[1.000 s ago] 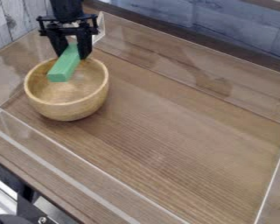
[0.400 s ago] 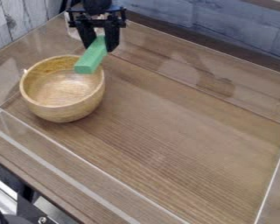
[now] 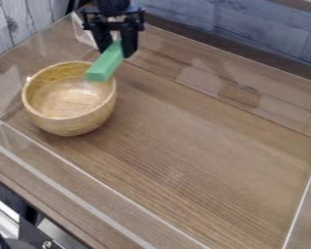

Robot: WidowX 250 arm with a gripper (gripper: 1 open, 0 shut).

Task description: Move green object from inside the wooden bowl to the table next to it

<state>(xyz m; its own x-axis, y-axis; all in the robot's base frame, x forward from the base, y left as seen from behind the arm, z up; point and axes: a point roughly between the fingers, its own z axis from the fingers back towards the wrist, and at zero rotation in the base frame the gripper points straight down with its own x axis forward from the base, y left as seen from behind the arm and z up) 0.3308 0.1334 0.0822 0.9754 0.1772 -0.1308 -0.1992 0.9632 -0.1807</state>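
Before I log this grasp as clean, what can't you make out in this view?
- Claw: its upper part and the arm are cut off by the top edge.
- Green object: its top end is hidden between the fingers; contact too small to judge.
- Whether its lower end clears the wooden bowl rim: a single view cannot settle it.
- Table: glare blurs the far surface.

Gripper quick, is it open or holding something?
Gripper: shut on the green object, held up just past the wooden bowl's rim.
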